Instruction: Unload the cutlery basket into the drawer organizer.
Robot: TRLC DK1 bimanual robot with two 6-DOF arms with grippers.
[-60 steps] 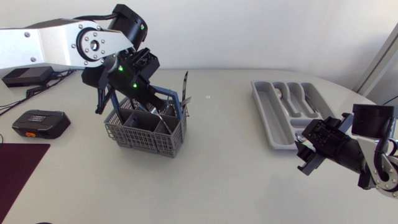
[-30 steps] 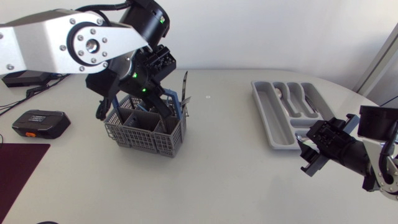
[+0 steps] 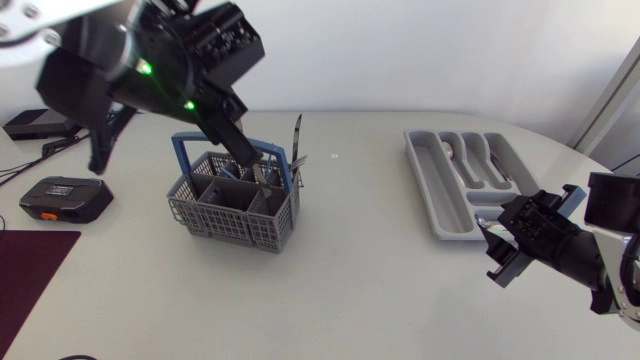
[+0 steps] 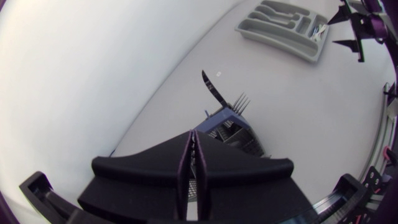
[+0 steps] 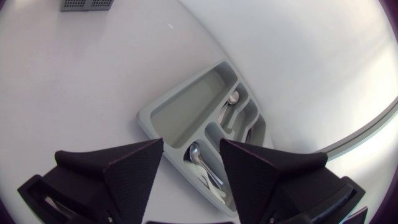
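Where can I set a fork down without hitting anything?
The wide bare table between the cutlery basket and the drawer organizer is free. The organizer's long compartment is empty too. Crowded: the table's left edge, with a black box and dark mat, and the basket under the left tool.

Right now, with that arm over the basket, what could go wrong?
The left gripper hangs close over the basket, fingers shut; lowering it like that could press down on whatever is inside. The knife sticks up tall and might get knocked out. The blue handle beside the gripper could snag it.
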